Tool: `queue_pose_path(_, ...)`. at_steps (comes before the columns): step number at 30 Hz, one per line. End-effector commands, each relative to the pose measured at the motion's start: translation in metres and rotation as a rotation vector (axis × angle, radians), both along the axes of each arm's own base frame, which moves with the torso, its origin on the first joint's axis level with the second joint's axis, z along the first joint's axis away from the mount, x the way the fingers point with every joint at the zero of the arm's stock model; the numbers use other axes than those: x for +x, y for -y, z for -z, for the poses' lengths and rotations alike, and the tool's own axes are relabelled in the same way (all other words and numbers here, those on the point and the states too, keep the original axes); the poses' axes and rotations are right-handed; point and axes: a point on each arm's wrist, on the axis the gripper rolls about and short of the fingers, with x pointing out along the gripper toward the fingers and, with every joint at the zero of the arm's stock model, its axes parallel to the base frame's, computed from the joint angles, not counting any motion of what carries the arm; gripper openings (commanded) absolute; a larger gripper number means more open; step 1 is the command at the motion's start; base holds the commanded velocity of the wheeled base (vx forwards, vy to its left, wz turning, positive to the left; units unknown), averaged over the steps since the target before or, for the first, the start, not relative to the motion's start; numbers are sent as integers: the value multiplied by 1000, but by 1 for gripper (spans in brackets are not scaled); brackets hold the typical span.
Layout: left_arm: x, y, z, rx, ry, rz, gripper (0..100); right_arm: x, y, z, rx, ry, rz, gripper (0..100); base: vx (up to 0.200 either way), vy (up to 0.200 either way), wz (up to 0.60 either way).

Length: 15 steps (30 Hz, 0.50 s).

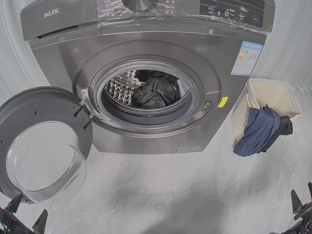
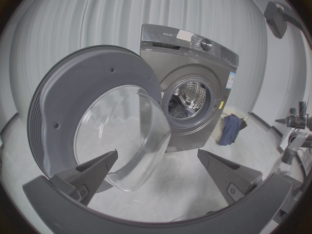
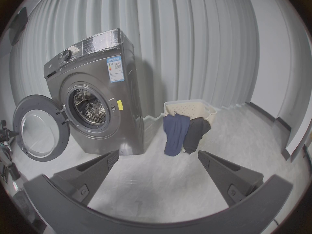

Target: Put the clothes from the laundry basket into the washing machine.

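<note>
Pale mottled floor [image 1: 162, 186] spreads below. Left tool [image 1: 31, 207] hangs wide and empty beside the round, glass-bowled door [image 1: 42, 114], swung open. Grey metal washing machine [image 1: 146, 43] holds a crumpled black garment [image 1: 154, 91] in its perforated drum. Limp blue cloth [image 1: 258, 132] and dark cloth [image 1: 286, 125] drape over the light plastic laundry basket [image 1: 276, 95]; tugging them might tip it. Right tool [image 1: 302, 192] gapes, empty.

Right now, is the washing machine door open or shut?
Open: the door is swung wide to the left, and the drum shows dark clothes inside.
</note>
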Motion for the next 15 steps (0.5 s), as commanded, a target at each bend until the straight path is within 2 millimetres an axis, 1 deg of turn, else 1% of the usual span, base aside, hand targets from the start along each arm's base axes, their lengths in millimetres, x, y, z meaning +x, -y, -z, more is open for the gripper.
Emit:
queue_pose_path(1,-9,3,12,58,55,-158,100,-5,0,6,-48,51,22,100,0,0,0)
queue_pose_path(4,-9,2,12,44,60,-129,100,-5,0,6,-46,47,22,100,0,0,0)
queue_pose_path(10,-10,2,12,46,60,-131,100,-8,-1,8,-22,76,-24,100,0,0,0)
queue_pose_path(15,-9,2,12,41,59,-133,100,-8,-1,9,-39,67,-27,100,0,0,0)
